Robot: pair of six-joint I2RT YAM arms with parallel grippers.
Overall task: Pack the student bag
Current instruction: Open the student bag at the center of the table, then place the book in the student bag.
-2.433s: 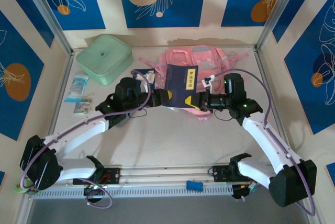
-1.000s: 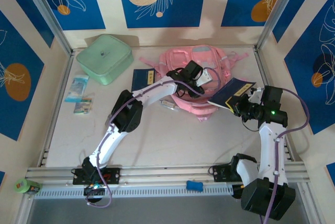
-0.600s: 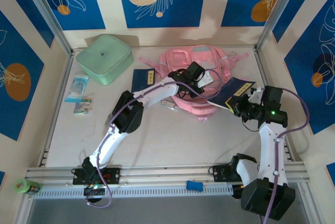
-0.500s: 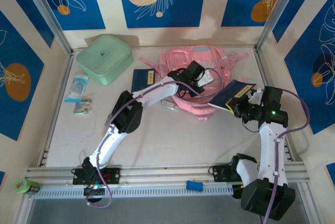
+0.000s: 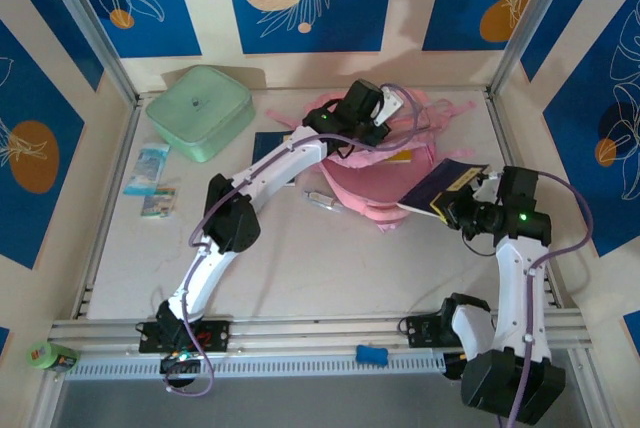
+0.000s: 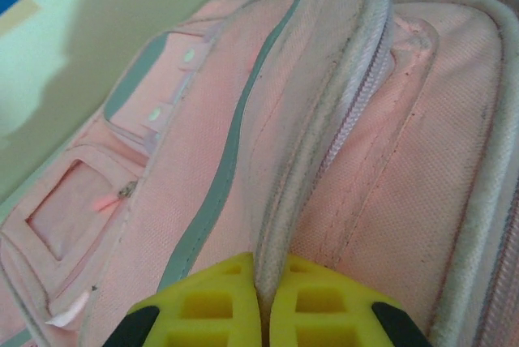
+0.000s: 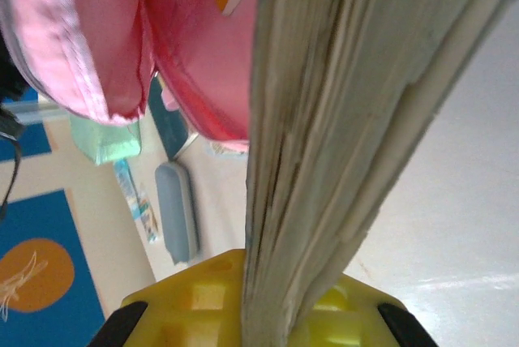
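While the mint green case (image 5: 198,108) sits at the far left corner of the table (image 5: 300,258), 2 small packets (image 5: 150,170) lie near it by the left wall, and a dark blue booklet (image 5: 268,144) lies flat between the case and the student bag (image 5: 362,188), partly under the left arm. A small grey object (image 5: 318,198) lies just beside the bag's near left edge. The pink bag itself rests at the far middle of the table, its top flap pulled up off the body so that something yellow shows inside the mouth. The left gripper (image 5: 376,128) reaches over the bag from the left; in the left wrist view its yellow fingers (image 6: 215,294) are clenched on the piped zip edge of that flap, the left gripper (image 6: 261,286) pinching the pink fabric (image 6: 365,169) with no gap. To the right of the bag, the right gripper (image 5: 453,210) grasps a thick navy book (image 5: 440,186), held tilted above the table with one corner near the bag's right side. The right wrist view shows the right gripper (image 7: 261,282) clamped across the book's (image 7: 340,120) page edges.
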